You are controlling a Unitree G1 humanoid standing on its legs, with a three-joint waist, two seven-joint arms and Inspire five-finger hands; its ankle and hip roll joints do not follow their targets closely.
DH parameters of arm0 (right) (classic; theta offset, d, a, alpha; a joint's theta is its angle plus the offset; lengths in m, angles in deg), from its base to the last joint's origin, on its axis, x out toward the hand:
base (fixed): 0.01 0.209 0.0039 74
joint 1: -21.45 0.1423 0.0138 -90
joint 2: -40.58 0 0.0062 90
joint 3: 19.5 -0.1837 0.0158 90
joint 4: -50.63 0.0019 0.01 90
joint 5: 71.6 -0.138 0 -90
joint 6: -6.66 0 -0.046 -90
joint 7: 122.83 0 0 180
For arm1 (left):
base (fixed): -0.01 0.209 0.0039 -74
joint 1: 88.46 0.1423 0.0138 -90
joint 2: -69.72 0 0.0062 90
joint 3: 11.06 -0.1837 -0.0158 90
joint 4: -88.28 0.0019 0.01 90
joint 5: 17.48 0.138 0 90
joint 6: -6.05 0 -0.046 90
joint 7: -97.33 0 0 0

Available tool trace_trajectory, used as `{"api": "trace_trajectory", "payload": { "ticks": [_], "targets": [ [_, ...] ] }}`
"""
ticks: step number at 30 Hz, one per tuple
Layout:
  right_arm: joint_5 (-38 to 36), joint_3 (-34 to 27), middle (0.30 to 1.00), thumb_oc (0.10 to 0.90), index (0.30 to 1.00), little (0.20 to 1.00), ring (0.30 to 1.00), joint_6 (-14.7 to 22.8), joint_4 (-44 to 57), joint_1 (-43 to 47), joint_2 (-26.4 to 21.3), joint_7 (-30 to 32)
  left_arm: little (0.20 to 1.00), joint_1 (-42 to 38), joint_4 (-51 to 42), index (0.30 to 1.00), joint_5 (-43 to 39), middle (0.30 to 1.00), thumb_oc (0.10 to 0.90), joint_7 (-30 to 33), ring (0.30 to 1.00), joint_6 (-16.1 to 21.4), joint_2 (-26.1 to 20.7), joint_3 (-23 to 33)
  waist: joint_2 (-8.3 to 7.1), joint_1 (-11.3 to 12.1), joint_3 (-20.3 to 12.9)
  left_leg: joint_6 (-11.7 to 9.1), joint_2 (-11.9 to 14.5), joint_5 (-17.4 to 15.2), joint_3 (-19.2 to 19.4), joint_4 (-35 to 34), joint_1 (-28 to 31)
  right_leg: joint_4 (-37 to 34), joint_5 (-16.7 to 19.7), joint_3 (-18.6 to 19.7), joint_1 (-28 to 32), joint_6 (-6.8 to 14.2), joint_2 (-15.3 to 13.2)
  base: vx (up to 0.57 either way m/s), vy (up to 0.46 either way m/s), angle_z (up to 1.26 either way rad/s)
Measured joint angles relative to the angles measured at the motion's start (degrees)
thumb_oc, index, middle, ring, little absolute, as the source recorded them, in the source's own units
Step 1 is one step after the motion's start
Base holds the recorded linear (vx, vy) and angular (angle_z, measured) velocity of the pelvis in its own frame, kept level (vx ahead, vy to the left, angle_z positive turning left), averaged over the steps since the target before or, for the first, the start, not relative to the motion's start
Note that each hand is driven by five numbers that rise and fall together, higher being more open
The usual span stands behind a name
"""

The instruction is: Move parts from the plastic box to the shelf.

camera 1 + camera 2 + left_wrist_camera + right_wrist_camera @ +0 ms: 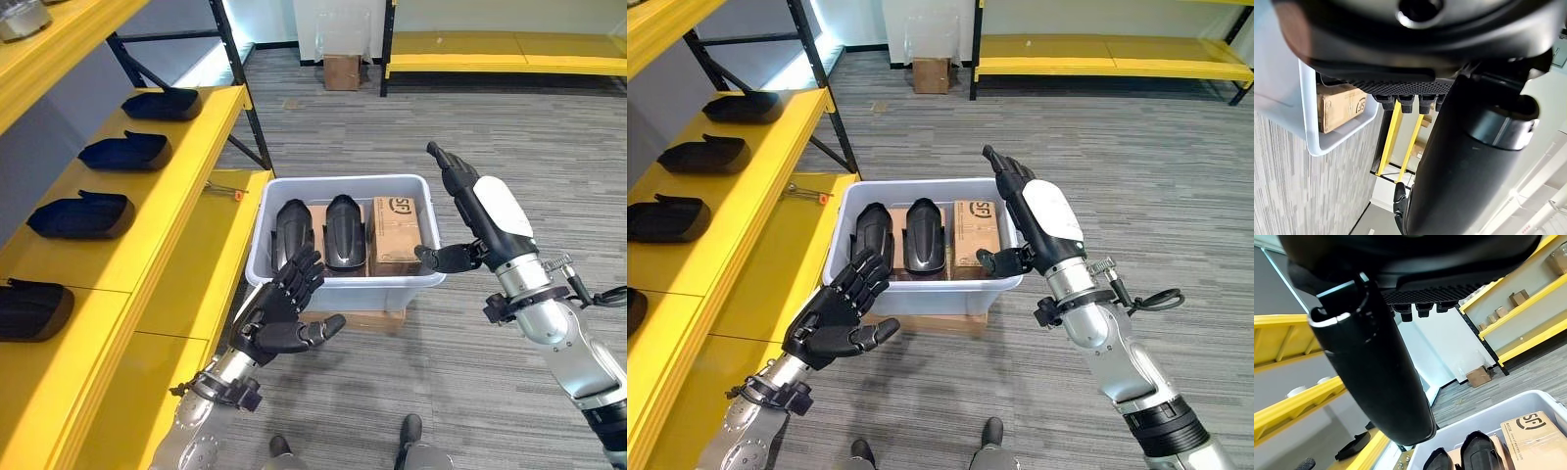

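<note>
Left hand (279,318) before boxed parts (323,233)

A brown cardboard box (341,70) is seen standing on the grey striped floor (421,127) by the far wall, beside a low yellow rack (505,52). A small orange-tipped tool (224,189) (possibly a screwdriver) is laid nearer. Flat cardboard (367,320) is glimpsed lower down on the floor.

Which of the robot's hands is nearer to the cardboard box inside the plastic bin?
Right. The right hand is open just beside the cardboard box at the bin's right wall; the left hand is open before the bin's front wall.
</note>
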Motion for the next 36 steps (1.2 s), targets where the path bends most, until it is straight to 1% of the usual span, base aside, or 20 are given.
{"api": "trace_trajectory", "payload": {
  "ticks": [3,6,8,10,12,13,15,16,17,18,19,20,21,22,23,25,27,30,34,36],
  "targets": [
    [0.02,0.74,1.000,0.900,1.000,1.000,1.000,0.00,0.01,1.64,0.03,-0.48,1.000,-0.21,0.04,1.000,0.02,1.000,0.900,0.08,1.000,0.00,-1.75,0.05,-1.28,0.14,0.48,-0.14,-1.00,0.00,-0.09,0.15,-0.63,2.24,-0.51,0.38,-1.49,-0.15,-1.40,0.04,-0.116,0.06],
    [0.09,1.83,1.000,0.900,1.000,1.000,1.000,0.12,0.03,3.32,0.41,-1.17,1.000,-0.49,0.08,1.000,0.04,1.000,0.900,0.34,1.000,0.00,-3.19,0.12,-1.34,0.37,0.47,-0.12,-1.66,0.01,-1.02,0.31,-1.02,3.86,-1.16,0.38,-2.03,0.17,-2.29,0.05,-0.161,0.13],
    [0.08,2.20,1.000,0.900,1.000,1.000,1.000,0.12,0.03,3.69,0.98,-1.76,1.000,-0.83,0.10,1.000,0.02,1.000,0.900,1.51,1.000,-0.02,-3.50,0.13,-1.34,0.68,0.47,-0.03,-1.83,-0.04,-1.46,0.80,-0.87,5.69,-2.49,0.38,-2.06,0.14,-2.81,0.08,-0.155,0.12],
    [0.03,3.56,1.000,0.900,1.000,1.000,1.000,0.09,0.03,4.20,1.49,-2.29,1.000,-1.32,0.46,1.000,0.22,1.000,0.900,3.63,1.000,-0.05,-3.46,0.17,-1.41,1.30,0.49,1.62,-1.82,-1.07,-1.45,3.28,-0.89,9.00,-4.87,0.22,-2.11,0.15,-3.73,0.07,-0.165,0.10],
    [0.01,4.45,1.000,0.900,1.000,1.000,1.000,0.11,-0.08,4.26,1.71,-2.39,1.000,-1.48,0.53,1.000,0.23,1.000,0.900,4.33,1.000,-0.04,-3.45,0.41,-1.48,1.68,0.56,1.69,-1.36,-1.00,-1.50,5.76,-1.40,11.38,-6.87,0.29,-2.22,0.12,-4.14,0.08,-0.093,0.20],
    [0.05,5.47,1.000,0.900,1.000,1.000,1.000,0.17,-0.77,4.32,1.88,-2.44,1.000,-1.94,1.04,1.000,0.26,1.000,0.900,5.05,1.000,-0.04,-3.41,0.62,-1.83,1.97,0.73,1.80,-0.03,-0.89,-1.93,11.19,-3.50,13.82,-9.73,0.04,-2.10,-0.57,-4.55,0.12,0.011,0.35],
    [0.21,5.62,1.000,0.900,1.000,1.000,1.000,0.25,-2.30,4.47,3.33,-2.41,1.000,-2.04,1.89,1.000,0.38,1.000,0.900,5.18,1.000,0.02,-2.98,0.69,-1.53,2.36,0.71,1.90,2.22,-0.49,-4.75,18.34,-7.59,14.51,-10.92,-0.20,-1.73,-1.49,-4.14,0.34,0.368,0.26],
    [0.24,5.83,1.000,0.900,1.000,1.000,1.000,0.30,-3.33,4.25,4.45,-2.20,1.000,-1.55,2.81,1.000,0.81,1.000,0.900,4.81,1.000,0.04,-2.54,0.76,-1.76,3.00,0.95,0.33,3.09,-3.07,-7.27,19.50,-9.49,13.93,-10.94,0.43,-1.25,-1.62,-3.58,0.45,0.550,-0.02],
    [0.23,6.08,1.000,0.900,1.000,1.000,1.000,-0.72,-3.85,3.78,5.72,-2.14,1.000,-0.38,2.91,1.000,2.06,1.000,0.900,4.72,1.000,-0.01,-2.56,0.79,-1.38,3.23,0.79,-0.78,2.99,-3.60,-8.10,12.35,-8.49,13.28,-10.78,0.51,-0.93,-1.85,-3.26,0.28,0.340,-0.10],
    [0.25,6.09,1.000,0.900,1.000,1.000,1.000,-1.00,-3.85,3.54,5.66,-2.17,1.000,-0.16,2.89,1.000,2.74,1.000,0.900,4.53,1.000,-0.11,-2.58,0.75,-0.92,3.25,0.84,-0.91,3.21,-2.68,-8.15,8.74,-8.32,13.47,-10.86,0.55,-1.01,-1.86,-3.20,0.28,0.384,-0.16],
    [0.27,6.08,1.000,0.900,1.000,1.000,1.000,-1.15,-3.83,3.27,5.32,-2.18,1.000,0.20,2.87,1.000,3.62,1.000,0.900,4.03,1.000,-0.14,-2.43,0.74,-0.60,3.25,1.23,-0.03,3.35,-1.31,-9.29,5.20,-8.50,13.90,-11.07,1.03,-1.15,-1.85,-3.18,0.28,0.377,-0.23],
    [0.25,6.09,1.000,0.900,1.000,1.000,1.000,-1.27,-3.75,3.05,4.81,-2.24,1.000,0.55,2.86,1.000,4.60,1.000,0.900,3.56,1.000,-0.16,-2.51,0.74,-0.22,2.96,1.31,0.67,3.02,-0.99,-9.59,3.64,-7.94,14.40,-11.36,2.10,-1.35,-1.42,-3.32,0.34,0.468,-0.40],
    [0.20,6.13,1.000,0.900,1.000,1.000,1.000,-1.29,-3.43,2.70,3.92,-2.27,1.000,1.09,2.73,1.000,4.64,1.000,0.900,2.93,1.000,-0.17,-2.64,0.78,0.25,3.16,1.22,1.82,2.22,-1.73,-9.77,2.35,-7.06,15.30,-11.61,3.32,-1.72,-0.93,-3.56,0.23,0.315,-0.49],
    [0.18,6.14,1.000,0.900,1.000,1.000,1.000,-1.24,-3.34,2.58,3.29,-2.24,1.000,1.36,2.58,1.000,4.60,1.000,0.900,2.56,1.000,-0.17,-2.59,0.93,0.54,3.19,1.17,2.70,1.58,-2.15,-10.15,2.19,-6.51,16.03,-11.83,4.27,-2.15,-0.44,-3.62,0.19,0.292,-0.77],
    [0.14,6.25,1.000,0.900,1.000,1.000,1.000,-1.32,-3.29,1.53,3.38,-2.18,1.000,1.60,2.61,1.000,4.54,1.000,0.900,1.98,1.000,-0.40,-2.64,2.09,-0.87,3.53,1.84,1.49,-0.53,0.09,-10.70,4.26,-5.92,16.68,-11.66,6.66,-2.49,0.35,-5.01,0.16,0.265,-0.62],
    [0.09,5.89,1.000,0.900,1.000,1.000,1.000,-1.35,-2.26,-1.84,3.38,-2.13,1.000,0.82,2.60,1.000,4.40,1.000,0.900,1.33,1.000,-0.77,-2.98,2.95,-2.71,2.41,1.99,0.70,-3.00,0.22,-10.77,5.38,-6.01,14.97,-11.04,6.91,-0.89,1.09,-7.22,0.23,0.315,-0.08],
    [-0.01,5.91,1.000,0.900,1.000,1.000,1.000,-1.27,-1.40,-4.46,3.80,-2.18,1.000,0.14,2.58,1.000,4.15,1.000,0.900,1.18,1.000,-0.47,-3.39,3.06,-3.67,2.49,2.19,-0.28,-4.48,-0.75,-10.78,6.05,-5.78,13.11,-9.44,7.04,0.31,2.52,-8.48,0.14,0.176,0.13],
    [0.00,6.32,1.000,0.900,1.000,1.000,1.000,-0.30,-0.75,-6.08,4.31,-2.38,1.000,1.05,2.56,1.000,4.15,1.000,0.900,1.32,1.000,-0.05,-3.65,3.45,-3.88,3.43,2.32,-0.31,-4.83,-1.05,-10.40,6.05,-5.82,10.70,-7.23,6.68,0.99,3.23,-8.67,0.10,0.154,-0.06],
    [-0.01,6.23,1.000,0.900,1.000,1.000,1.000,-0.25,0.96,-5.96,4.32,-2.37,1.000,1.92,2.56,1.000,4.20,1.000,0.900,1.78,1.000,0.20,-3.67,3.14,-3.88,3.43,2.54,-0.27,-4.71,-1.16,-9.33,5.63,-5.47,9.74,-7.02,6.53,1.07,3.37,-8.52,0.04,0.123,-0.09],
    [-0.01,6.12,1.000,0.900,1.000,1.000,1.000,-0.21,1.02,-4.94,4.32,-2.38,1.000,1.65,2.51,1.000,4.16,1.000,0.900,2.10,1.000,1.55,-3.68,3.16,-3.84,3.56,3.48,-0.46,-4.43,-1.52,-9.29,6.10,-5.91,9.17,-6.92,6.45,0.96,3.53,-8.29,-0.03,0.124,-0.08]
  ]
}}
